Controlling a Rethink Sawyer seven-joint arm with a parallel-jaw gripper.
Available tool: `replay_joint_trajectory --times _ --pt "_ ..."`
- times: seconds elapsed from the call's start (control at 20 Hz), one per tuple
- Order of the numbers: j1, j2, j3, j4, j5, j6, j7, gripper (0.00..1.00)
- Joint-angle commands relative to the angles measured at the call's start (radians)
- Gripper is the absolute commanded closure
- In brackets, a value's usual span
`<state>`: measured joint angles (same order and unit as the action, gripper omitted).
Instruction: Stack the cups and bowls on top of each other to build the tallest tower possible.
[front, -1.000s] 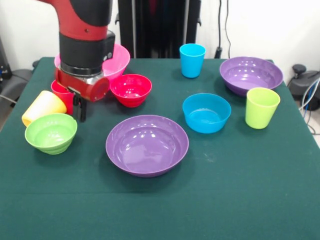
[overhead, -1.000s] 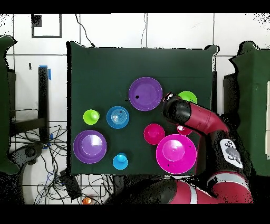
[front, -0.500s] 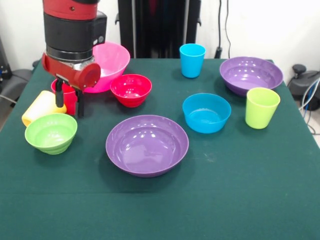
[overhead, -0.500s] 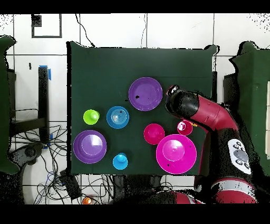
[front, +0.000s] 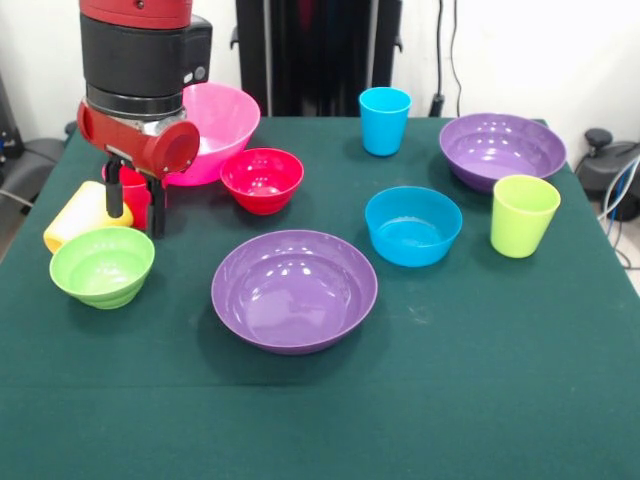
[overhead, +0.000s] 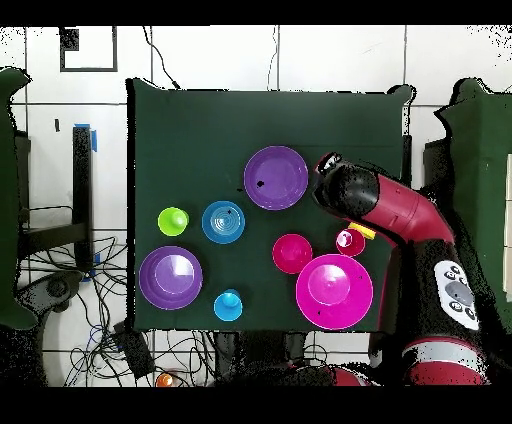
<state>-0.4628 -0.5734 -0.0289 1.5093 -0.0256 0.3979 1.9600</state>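
Note:
My gripper hangs at the table's left side in the front view, open, with its fingers in the air nearer the camera than the upright red cup. The yellow cup lies on its side just left of it, behind the small green bowl. The pink bowl and small red bowl sit behind and to the right. A purple bowl is in the middle, then the blue bowl, lime cup, blue cup and a second purple bowl. Nothing is stacked.
In the overhead view the red arm covers the green bowl and most of the yellow cup. The table is covered in dark green cloth. Cables and black stands lie off its far edge.
The gripper has turned and shifted slightly left in the front view. Both fingers now show, hanging above the table in front of the red cup. No cup or bowl has moved noticeably.

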Motion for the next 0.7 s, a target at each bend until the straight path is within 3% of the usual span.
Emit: replay_joint_trajectory --times 0.05,0.55,0.7 --pt "-0.005 0.032 0.116 -0.021 -0.001 0.112 -0.001 0.00" --pt "-0.014 0.097 0.134 -0.053 -0.015 0.073 -0.003 0.00" --pt "0.013 0.118 0.088 -0.088 -0.032 0.127 0.004 0.00"
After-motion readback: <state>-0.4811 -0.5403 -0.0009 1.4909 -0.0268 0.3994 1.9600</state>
